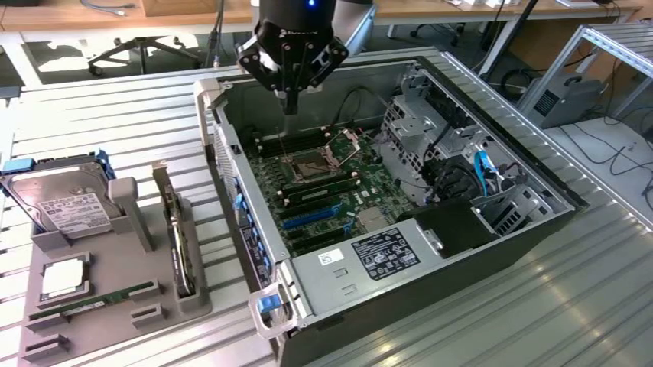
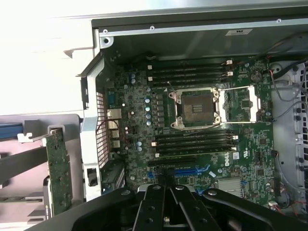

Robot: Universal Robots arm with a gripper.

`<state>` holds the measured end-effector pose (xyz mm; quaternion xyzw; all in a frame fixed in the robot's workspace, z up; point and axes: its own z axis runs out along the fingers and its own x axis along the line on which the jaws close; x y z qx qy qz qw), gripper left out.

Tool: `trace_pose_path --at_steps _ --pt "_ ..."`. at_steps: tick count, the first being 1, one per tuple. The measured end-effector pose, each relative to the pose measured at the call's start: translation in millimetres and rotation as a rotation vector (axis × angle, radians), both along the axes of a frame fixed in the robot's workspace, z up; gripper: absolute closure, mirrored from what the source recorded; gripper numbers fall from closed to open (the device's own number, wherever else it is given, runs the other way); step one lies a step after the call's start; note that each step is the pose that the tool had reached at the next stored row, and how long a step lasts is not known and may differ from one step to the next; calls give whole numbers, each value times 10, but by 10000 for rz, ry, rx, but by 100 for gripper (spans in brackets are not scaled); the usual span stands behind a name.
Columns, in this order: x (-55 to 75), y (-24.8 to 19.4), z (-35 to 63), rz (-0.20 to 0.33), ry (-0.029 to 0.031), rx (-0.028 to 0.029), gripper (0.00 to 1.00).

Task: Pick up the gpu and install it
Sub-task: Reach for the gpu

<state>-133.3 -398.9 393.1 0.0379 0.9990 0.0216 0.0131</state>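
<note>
The gpu (image 1: 180,245) stands on edge in a slot of the grey parts holder (image 1: 102,325), at the exterior view's left of the open computer case (image 1: 255,252). In the wrist view the gpu (image 2: 58,169) shows its green board face, beside the case wall. My gripper (image 1: 290,103) hangs above the far end of the case, over the motherboard (image 1: 337,187), well away from the gpu. Its black fingers (image 2: 155,202) are shut together with nothing between them. The blue expansion slots (image 2: 192,171) lie just ahead of the fingertips.
A silver hard drive (image 1: 61,202), a processor chip (image 1: 63,279) and a green RAM stick (image 1: 92,303) also sit in the holder. The case holds an open processor socket (image 2: 195,107), drive cages (image 1: 423,130) and a power supply (image 1: 383,252). Office chairs stand behind the table.
</note>
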Motion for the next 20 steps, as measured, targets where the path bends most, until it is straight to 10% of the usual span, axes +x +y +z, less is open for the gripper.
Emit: trace_pose_path --at_steps 20 --pt "-64 0 -5 0 1 -1 89"
